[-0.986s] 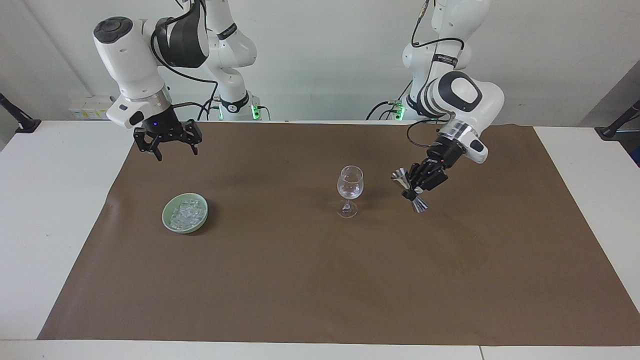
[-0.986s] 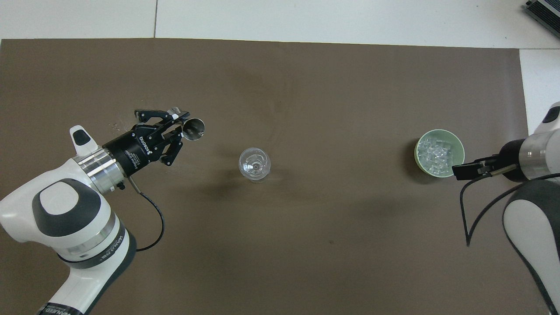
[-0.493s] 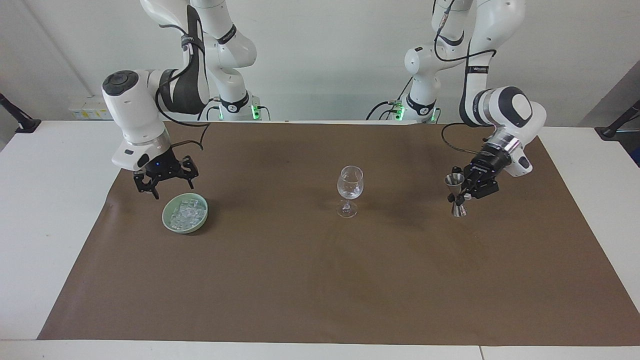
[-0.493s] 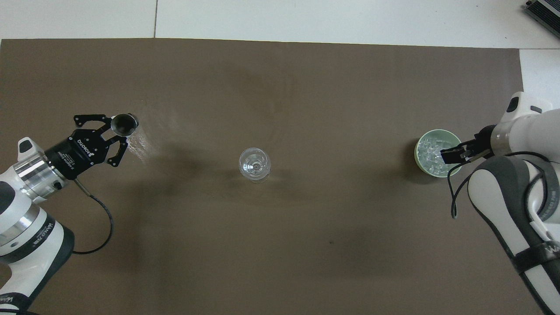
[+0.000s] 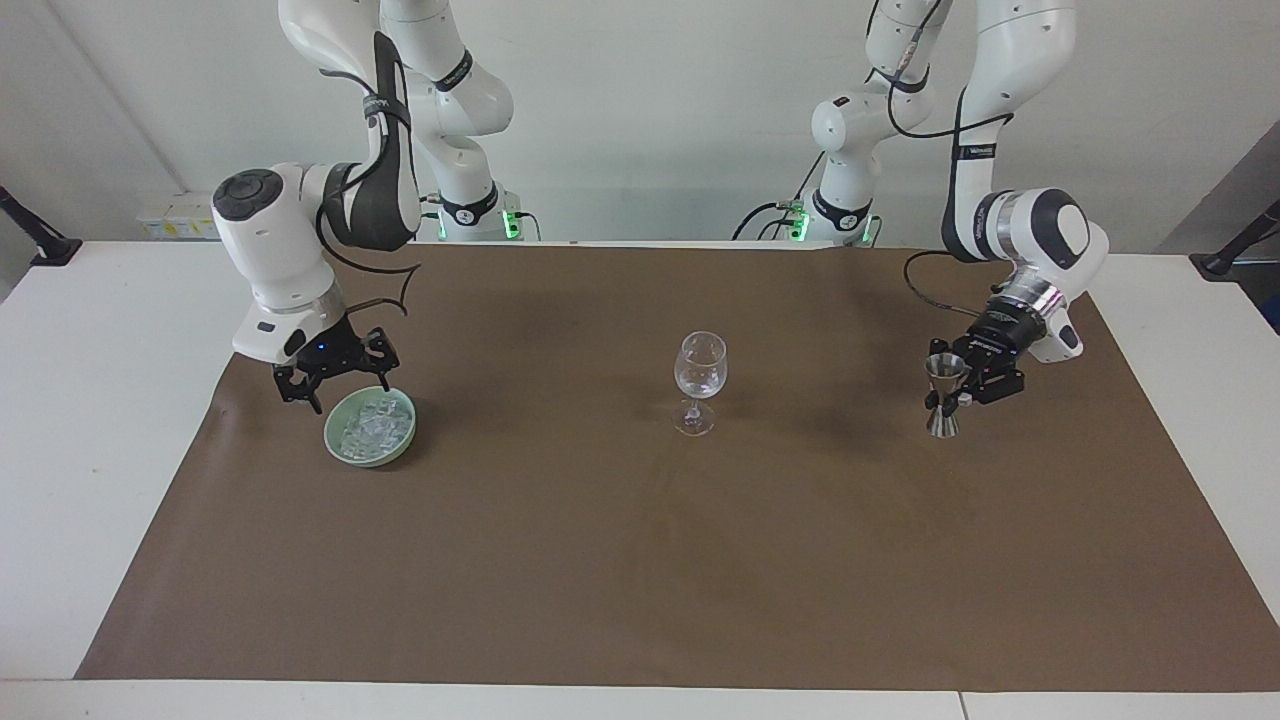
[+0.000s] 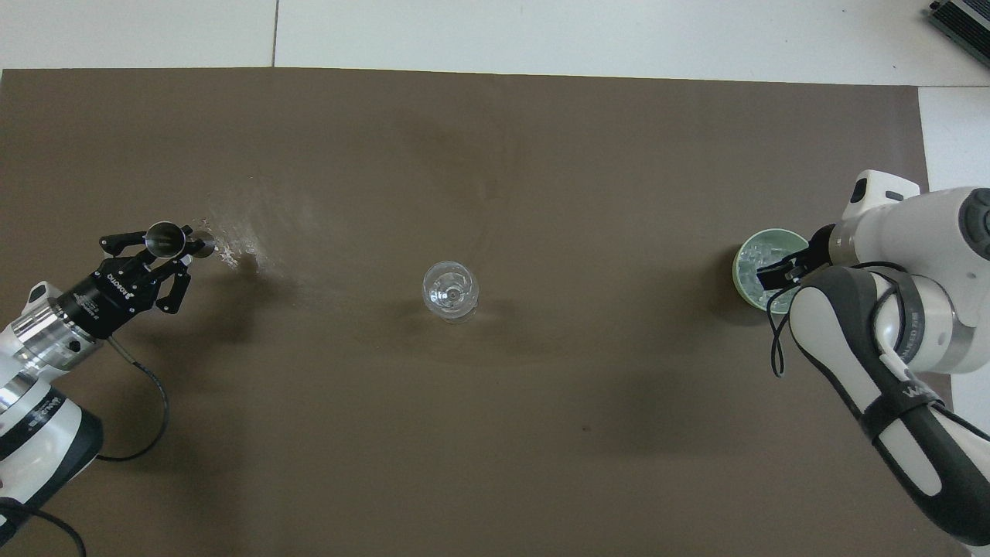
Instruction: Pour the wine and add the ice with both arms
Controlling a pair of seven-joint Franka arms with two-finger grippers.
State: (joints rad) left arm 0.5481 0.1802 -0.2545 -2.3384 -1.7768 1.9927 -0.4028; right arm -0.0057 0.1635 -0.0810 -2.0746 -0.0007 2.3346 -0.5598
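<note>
Both arms have moved down since one second ago: the left claw has carried the steel jigger away from the wine glass toward the left arm's end of the surface, and the jigger, which was tilted, is now upright with its foot well above the brown mat. This claw is closed tight on the jigger's narrow waist. What is inside the jigger cannot be seen; in the overhead view only its round steel mouth shows. The right claw has come down from above the mat's edge and now hangs low over the rim of the green bowl, on the side nearer to the robots, with its fingers spread wide and nothing between them. The ice lies in this bowl as a heap of clear cubes, at the right arm's end of the surface. The wine glass stands upright in the middle of the mat, well apart from both, and it holds some clear content in the bottom.
</note>
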